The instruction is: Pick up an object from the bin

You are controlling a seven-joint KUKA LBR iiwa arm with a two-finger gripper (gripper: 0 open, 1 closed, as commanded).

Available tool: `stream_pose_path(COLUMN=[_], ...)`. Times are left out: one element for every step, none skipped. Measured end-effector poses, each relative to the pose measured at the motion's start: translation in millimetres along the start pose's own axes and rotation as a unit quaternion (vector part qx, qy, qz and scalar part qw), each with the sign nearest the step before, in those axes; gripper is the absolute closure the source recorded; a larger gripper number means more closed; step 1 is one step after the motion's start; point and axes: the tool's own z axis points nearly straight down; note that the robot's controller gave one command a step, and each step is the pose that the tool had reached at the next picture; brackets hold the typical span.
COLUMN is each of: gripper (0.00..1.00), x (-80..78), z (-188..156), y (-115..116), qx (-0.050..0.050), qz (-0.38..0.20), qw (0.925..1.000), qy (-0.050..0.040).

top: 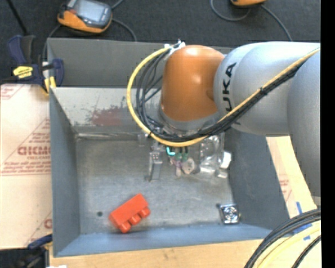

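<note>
Findings, by size.

1. Grey KUKA arm [268, 88] enters from the right. Its orange wrist cover [190, 82] sits over the far half of the bin, ringed by yellow and black cables.
2. Grey metal bin [64, 166]: the floor is scuffed and dull, and the far wall carries a reddish smear [103, 116]. Dark floor surrounds the bin, and two orange-and-black devices [85, 13] with cords lie beyond the far rim.
3. Claw [166, 162] hangs under the cover, low over the bin floor near the far wall. Whether it is wide or narrow, I cannot tell; nothing is seen held.
4. Crumpled clear plastic piece [213, 158] lies just right of the claw, nearest to it.
5. Red toy brick with studs [129, 212] lies near the front wall, well apart from the claw.
6. Small black-and-silver item [229, 213] sits in the front right corner.
7. Tiny purple-and-green piece [182, 163] lies between the claw and the plastic.
</note>
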Motion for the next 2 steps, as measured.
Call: stream_pose_path(gripper=[0.00,0.00], x=[80.4,79.7], z=[56,59], y=[38,21], qx=[0.000,0.002], qz=[-0.286,-0.370], qw=[0.9583,0.9290], qy=[-0.0005,-0.0001])
